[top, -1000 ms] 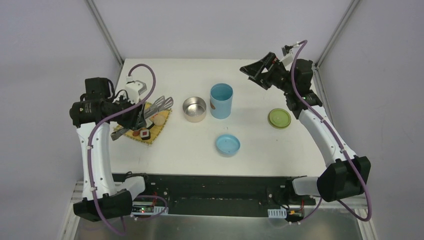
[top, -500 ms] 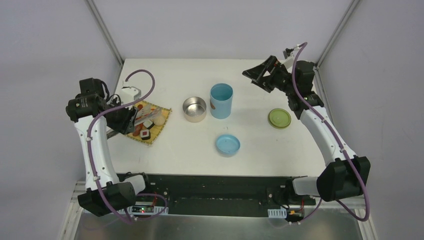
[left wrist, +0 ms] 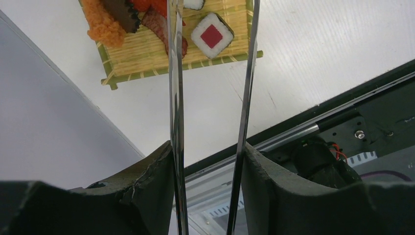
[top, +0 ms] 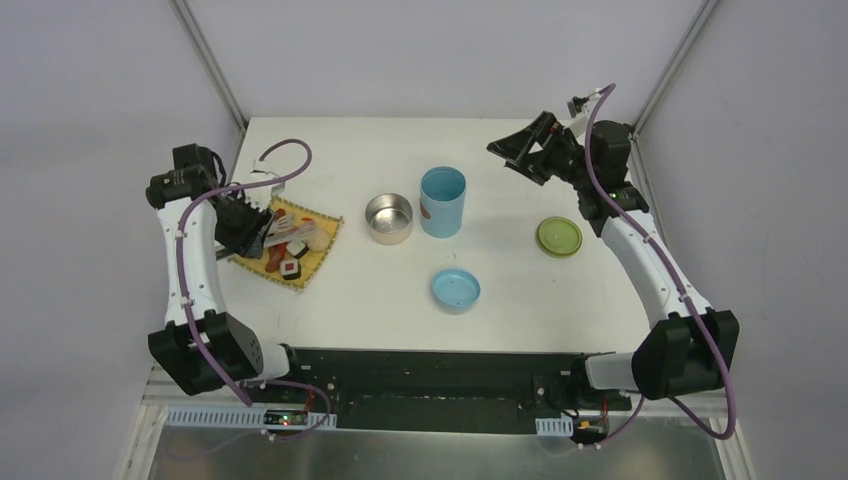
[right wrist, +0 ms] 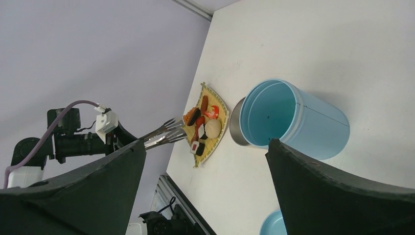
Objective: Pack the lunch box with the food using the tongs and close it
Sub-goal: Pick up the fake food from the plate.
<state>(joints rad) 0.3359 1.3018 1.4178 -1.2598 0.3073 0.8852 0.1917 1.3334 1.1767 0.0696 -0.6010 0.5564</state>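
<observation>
My left gripper (top: 246,226) is part open around the tongs (top: 277,229), held low over the left part of the yellow mat (top: 312,263). In the left wrist view the tongs' two thin arms (left wrist: 175,98) run up from between my pads (left wrist: 274,191), slightly spread, towards the food: a red-centred sushi block (left wrist: 211,35), an orange piece (left wrist: 100,25) and a reddish piece. The lunch box stands open mid-table: steel bowl (top: 389,217), light-blue cylinder (top: 443,200), blue lid (top: 456,290), green lid (top: 559,237). My right gripper (top: 527,151) hangs open and empty, high, right of the cylinder (right wrist: 298,117).
The mat (right wrist: 215,128) lies near the table's left edge (top: 228,215). The black front rail (top: 420,360) runs along the near side. Grey walls close in the table on the left, back and right.
My left arm swung back and turned; the tongs, earlier pointing up-right past the mat, now angle down over the food. The right gripper shifted only slightly.
</observation>
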